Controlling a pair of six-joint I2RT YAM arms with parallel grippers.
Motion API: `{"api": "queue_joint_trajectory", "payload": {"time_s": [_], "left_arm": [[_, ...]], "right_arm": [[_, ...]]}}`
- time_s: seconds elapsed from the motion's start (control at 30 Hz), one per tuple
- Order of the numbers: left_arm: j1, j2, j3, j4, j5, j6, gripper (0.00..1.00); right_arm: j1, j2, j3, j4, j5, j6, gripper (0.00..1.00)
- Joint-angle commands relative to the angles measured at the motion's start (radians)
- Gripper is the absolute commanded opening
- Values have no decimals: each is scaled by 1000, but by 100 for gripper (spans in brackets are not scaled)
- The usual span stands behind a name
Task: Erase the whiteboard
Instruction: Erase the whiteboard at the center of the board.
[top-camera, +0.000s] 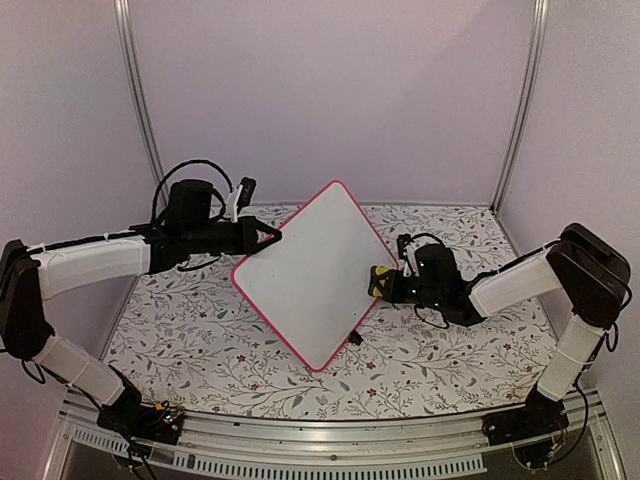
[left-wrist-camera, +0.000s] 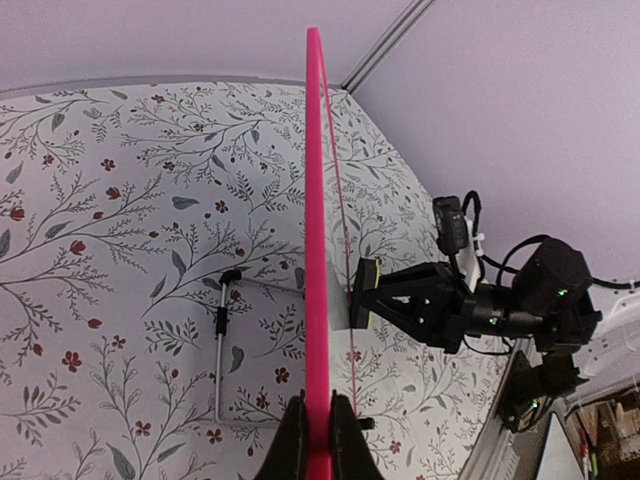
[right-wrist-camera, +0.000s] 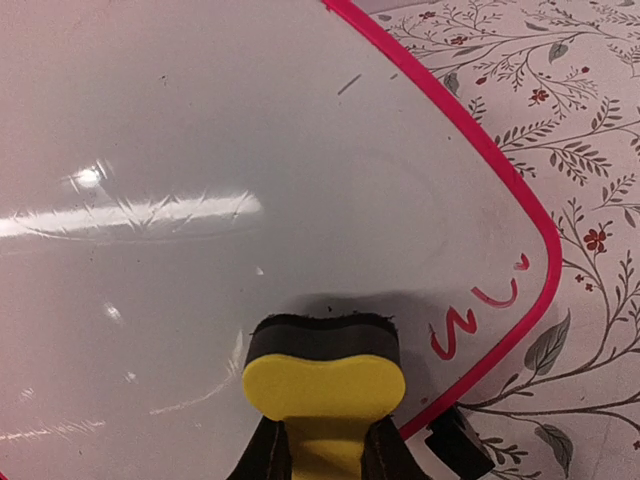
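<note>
Left pincer (top-camera: 272, 238) (left-wrist-camera: 318, 425), pressed together on the pink-red rim of the whiteboard (top-camera: 315, 275) (left-wrist-camera: 315, 200) (right-wrist-camera: 250, 150); in the left wrist view the board is seen edge-on, a thin pink line running up from between the two dark fingers (left-wrist-camera: 292, 445). Right pincer (top-camera: 385, 283) (left-wrist-camera: 375, 295) (right-wrist-camera: 325, 440), pinching a yellow eraser (top-camera: 378, 283) (left-wrist-camera: 366, 293) (right-wrist-camera: 323, 385) by its body, the dark felt side turned toward the white face and meeting it near the board's right corner. From above, the whiteboard stands as a diamond between the two arms, tilted, over the middle of the table (top-camera: 200, 340) with its flowered cloth; the left pincer holds the upper left edge and the eraser sits at the right one. Whether the lowest corner touches the cloth cannot be told. A few red marks (right-wrist-camera: 455, 335) lie on the white face just right of the eraser, close inside the rim, and a short dark stroke shows higher up. The rest of the face reads as white with light reflections. A small black clip foot (top-camera: 355, 338) (right-wrist-camera: 455, 445) sticks out from the lower right edge of the rim
</note>
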Motion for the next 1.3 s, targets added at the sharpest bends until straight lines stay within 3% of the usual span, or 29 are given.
{"api": "queue_joint_trajectory", "payload": {"time_s": [0.0, 0.33, 0.7, 0.83, 1.27], "left_arm": [[11, -39, 1, 88, 1, 44, 0], [13, -30, 1, 89, 11, 43, 0], [13, -32, 0, 91, 12, 42, 0], [13, -35, -1, 92, 13, 42, 0], [15, -40, -2, 95, 14, 41, 0]], "right_arm": [[19, 42, 24, -22, 37, -23, 5], [-37, 14, 14, -16, 92, -12, 5], [-77, 23, 64, -15, -3, -43, 5], [-62, 20, 38, 30, -68, -33, 5], [65, 15, -24, 87, -35, -29, 5]]}}
